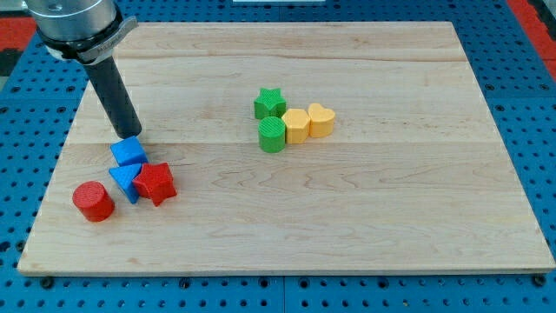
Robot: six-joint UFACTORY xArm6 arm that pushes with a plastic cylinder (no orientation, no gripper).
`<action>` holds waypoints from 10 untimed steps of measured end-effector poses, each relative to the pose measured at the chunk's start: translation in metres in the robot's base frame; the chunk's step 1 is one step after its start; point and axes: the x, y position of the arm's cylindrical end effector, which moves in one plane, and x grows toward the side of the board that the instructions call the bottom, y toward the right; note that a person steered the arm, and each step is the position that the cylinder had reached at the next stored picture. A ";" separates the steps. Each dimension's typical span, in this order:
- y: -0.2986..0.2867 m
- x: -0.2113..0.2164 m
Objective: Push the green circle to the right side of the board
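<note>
**Green circle waits mid-board, tip far off at the left**

The green circle (272,135) stands upright near the middle of the board (391,235), a short ribbed cylinder. A green star (269,103) touches it at 12 o'clock, and a yellow block (296,125) presses against it at about 2 o'clock, with a yellow heart (321,120) just beyond that.

It looks light, rigid and plastic, likely to slide easily on the smooth wood. Its round wall means an off-centre push would probably make it roll aside, so contact belongs on its 9 o'clock face, square through the centre. The yellow pieces sit in the path and would likely be carried along or deflect it.

My tip (133,136) is a bare rod with nothing to open or close; it is clamped on nothing and is well apart from the circle, off at its 9 o'clock. It rests just at the top edge of a blue block (129,151), above a blue triangle (126,181), a red star (155,183) and a red cylinder (93,201).
</note>
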 end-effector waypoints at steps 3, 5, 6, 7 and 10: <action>0.091 -0.027; 0.187 0.017; 0.202 0.039; 0.207 0.034; 0.208 0.069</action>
